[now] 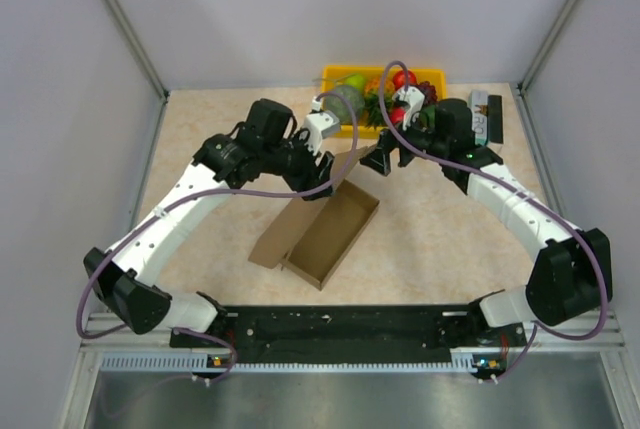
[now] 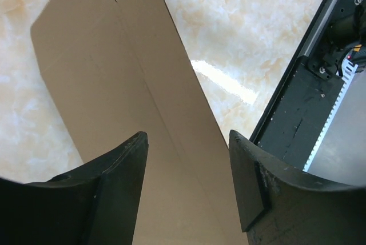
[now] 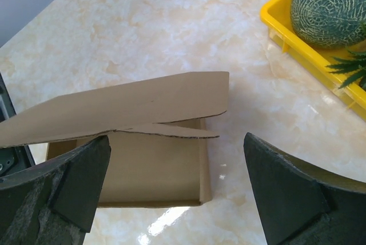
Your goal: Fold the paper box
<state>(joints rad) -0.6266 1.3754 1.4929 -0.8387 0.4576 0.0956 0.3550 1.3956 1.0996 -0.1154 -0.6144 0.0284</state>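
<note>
Brown paper box (image 1: 330,231) flap stands raised: the left gripper (image 2: 186,136), spread astride it, should pinch firmly while the spread right gripper (image 3: 176,138) pushes it down.

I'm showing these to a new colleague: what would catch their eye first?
The half-folded brown paper box sits centred on the table, one flap raised. The left gripper and right gripper hang open over its far end. Behind them, a yellow tray of fruit stands at the far edge.

paper box (image 1: 325,229): flap partly hidden behind left arm (image 1: 262,154) | melon (image 3: 329,5): cut by frame edge | carton (image 1: 489,111): print probably unreadable
</note>
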